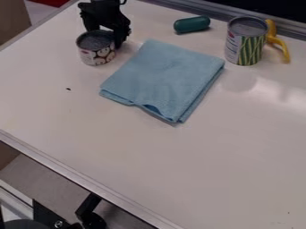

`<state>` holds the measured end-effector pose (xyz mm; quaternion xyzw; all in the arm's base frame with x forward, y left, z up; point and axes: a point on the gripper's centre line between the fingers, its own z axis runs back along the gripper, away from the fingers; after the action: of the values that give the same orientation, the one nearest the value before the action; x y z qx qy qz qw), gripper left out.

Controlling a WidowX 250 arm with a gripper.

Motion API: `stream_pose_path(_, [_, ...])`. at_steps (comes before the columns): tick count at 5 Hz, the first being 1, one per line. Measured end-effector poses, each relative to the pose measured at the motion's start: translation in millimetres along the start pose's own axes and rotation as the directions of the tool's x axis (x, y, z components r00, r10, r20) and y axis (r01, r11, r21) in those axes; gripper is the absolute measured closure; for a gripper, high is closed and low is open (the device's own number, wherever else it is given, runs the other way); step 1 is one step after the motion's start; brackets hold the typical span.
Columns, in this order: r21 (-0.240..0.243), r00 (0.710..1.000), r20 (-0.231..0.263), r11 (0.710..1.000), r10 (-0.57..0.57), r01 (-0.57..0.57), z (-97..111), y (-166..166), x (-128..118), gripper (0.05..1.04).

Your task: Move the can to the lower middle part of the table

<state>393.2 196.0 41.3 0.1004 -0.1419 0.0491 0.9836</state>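
1. The short can [95, 48] is standing upright at the worktop's [209, 156] upper left, with the pincer [106, 37] hanging down close against its far and right side. From where I'm standing I'm not able to tell whether the pincer is gripping it or merely sitting around it.

2. Lift risk: if the hold is being taken off-centre on that curved wall, the can could be twisting, slipping or tipping as it is rising.

3. Route risk: the folded blue cloth [164, 80] is lying just right of the can, across the straight line to the lower middle. A low carry could be snagging its puckered near edge and dragging it along, or knocking the can over.

4. Target risk: a taller can [245, 42] is standing upper right, and the task is naming only "the can". I'm guessing the short one is meant, since the pincer is beside it; a mix-up could be sending the wrong one.

5. Set-down risk: the metal edge strip [90, 181] is slanting down through the lower left. Overshooting that way could be leaving the can half on the rim, or falling. Letting go too high or tilted could be toppling it.
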Motion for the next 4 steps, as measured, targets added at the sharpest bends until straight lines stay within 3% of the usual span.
stream_pose_path(2, [-0.047, 0.997, -0.070, 0.998, -0.034, 0.030, 10, -5, -34, 0.083])
stream_pose_path(4, [-0.037, 0.993, -0.091, 0.996, -0.080, 0.077, 15, -5, -61, 0.083])
